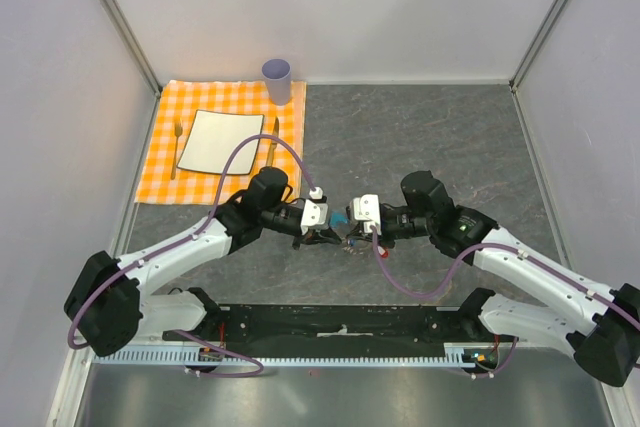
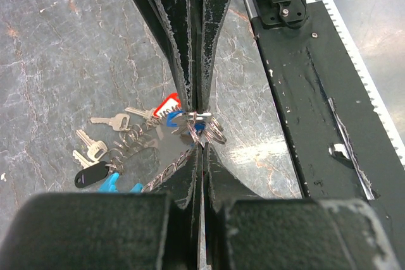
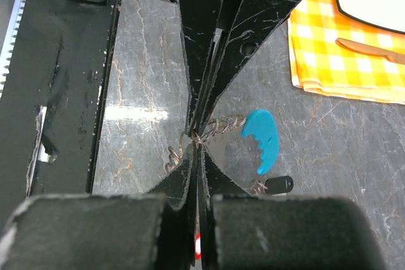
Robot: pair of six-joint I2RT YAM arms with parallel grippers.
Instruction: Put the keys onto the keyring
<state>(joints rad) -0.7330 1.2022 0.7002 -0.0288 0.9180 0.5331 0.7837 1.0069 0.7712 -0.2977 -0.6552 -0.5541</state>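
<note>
1. Both arms reach forward from the near edge, elbows out, forearms angled inward toward each other.
2. Left tool [image 1: 333, 238] [image 2: 197, 115]: jaws pressed together, pointing right and downward.
3. Right tool [image 1: 352, 237] [image 3: 195, 138]: jaws pressed together, pointing left and downward, its tip just beside the left tool's.

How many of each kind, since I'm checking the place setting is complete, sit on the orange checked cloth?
White square plate: 1
Tan fork: 1
Tan knife: 1
Lilac cup: 1
Total on the orange checked cloth: 4
</note>
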